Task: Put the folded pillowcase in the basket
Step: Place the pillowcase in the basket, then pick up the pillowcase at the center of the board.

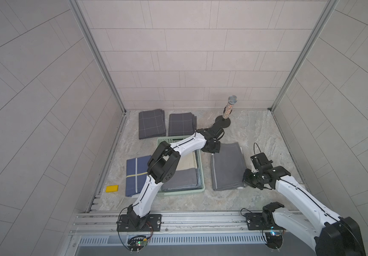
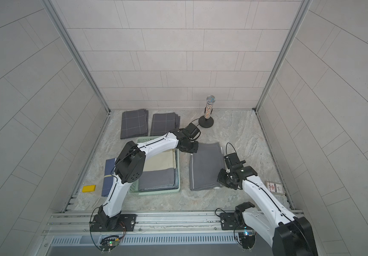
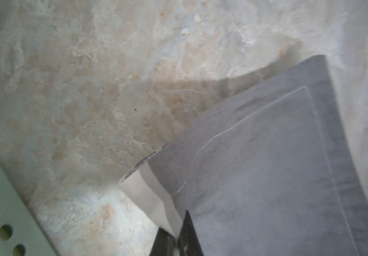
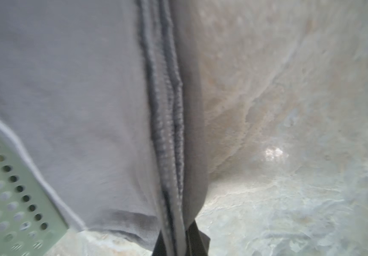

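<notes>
Both grippers pinch the grey folded pillowcase (image 1: 227, 166), which lies on the bench (image 1: 256, 133) just right of the basket (image 1: 179, 193).

The left gripper (image 1: 211, 151) is closed on the pillowcase's far left corner; in the left wrist view its black fingertips (image 3: 187, 235) meet on the cloth (image 3: 267, 177), and that corner looks slightly raised over its shadow. The right gripper (image 1: 246, 181) is closed on the near right corner, with the layered hem (image 4: 167, 133) running down between its fingers (image 4: 198, 237). The mint-green basket sits mid-bench and already holds a folded cream and grey cloth (image 1: 182, 177). Both top views show two dark checked cloths (image 2: 134, 124) along the far edge. A blue cloth (image 1: 135, 175) and a yellow block (image 1: 112, 188) lie toward the left edge, and a microphone on a stand (image 1: 229, 110) is at the far edge.
</notes>
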{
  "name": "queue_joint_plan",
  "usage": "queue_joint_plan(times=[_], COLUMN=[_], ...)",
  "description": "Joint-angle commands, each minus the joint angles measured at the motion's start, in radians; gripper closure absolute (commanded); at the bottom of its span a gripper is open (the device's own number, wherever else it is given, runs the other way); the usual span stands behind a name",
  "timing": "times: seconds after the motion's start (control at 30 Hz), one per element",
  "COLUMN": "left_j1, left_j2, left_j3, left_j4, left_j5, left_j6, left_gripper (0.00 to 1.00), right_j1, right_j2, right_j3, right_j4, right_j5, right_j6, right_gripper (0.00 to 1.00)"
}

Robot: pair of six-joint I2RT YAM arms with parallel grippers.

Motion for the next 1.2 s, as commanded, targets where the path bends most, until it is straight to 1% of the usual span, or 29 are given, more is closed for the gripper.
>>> queue_joint_plan(times=[0.0, 0.1, 0.17, 0.3, 0.37, 0.4, 0.53, 0.6, 0.7, 0.83, 0.9, 1.03, 1.17], left_j1=[-0.049, -0.055, -0.049, -0.019, 0.029, 0.069, 0.237, 0.288, 0.328, 0.397, 0.427, 0.435, 0.445], left_j2=[-0.143, -0.228, -0.29, -0.45, -0.531, -0.571, -0.685, -0.723, -0.73, -0.707, -0.697, -0.656, -0.633], left_j3=[0.037, 0.009, -0.03, -0.159, -0.229, -0.263, -0.376, -0.409, -0.421, -0.447, -0.489, -0.543, -0.615], left_j4=[-0.066, -0.093, -0.098, -0.063, -0.051, -0.05, -0.057, -0.064, -0.083, -0.082, -0.056, -0.056, -0.008], left_j5=[0.016, -0.027, -0.065, -0.149, -0.163, -0.149, -0.107, -0.125, -0.151, -0.13, -0.11, -0.117, -0.111], left_j6=[0.037, 0.05, 0.061, 0.095, 0.1, 0.099, 0.111, 0.139, 0.188, 0.197, 0.19, 0.195, 0.19], left_gripper=[1.0, 1.0, 1.0, 1.0, 1.0, 1.0, 1.0, 1.0, 1.0, 1.0, 1.0, 1.0, 1.0], right_j1=[0.052, 0.12, 0.174, 0.343, 0.437, 0.489, 0.669, 0.722, 0.766, 0.786, 0.79, 0.79, 0.79], right_j2=[-0.079, -0.118, -0.125, -0.095, -0.053, -0.019, 0.173, 0.274, 0.42, 0.564, 0.606, 0.652, 0.669], right_j3=[0.122, 0.196, 0.238, 0.327, 0.361, 0.379, 0.451, 0.496, 0.561, 0.63, 0.636, 0.607, 0.553], right_j4=[-0.139, -0.2, -0.209, -0.18, -0.139, -0.112, 0.018, 0.083, 0.161, 0.206, 0.223, 0.259, 0.309], right_j5=[0.09, 0.116, 0.121, 0.194, 0.234, 0.252, 0.294, 0.294, 0.289, 0.263, 0.258, 0.244, 0.228], right_j6=[-0.002, 0.016, 0.046, 0.112, 0.139, 0.152, 0.168, 0.162, 0.132, 0.116, 0.113, 0.119, 0.139], right_gripper=[1.0, 1.0, 1.0, 1.0, 1.0, 1.0, 1.0, 1.0, 1.0, 1.0, 1.0, 1.0, 1.0])
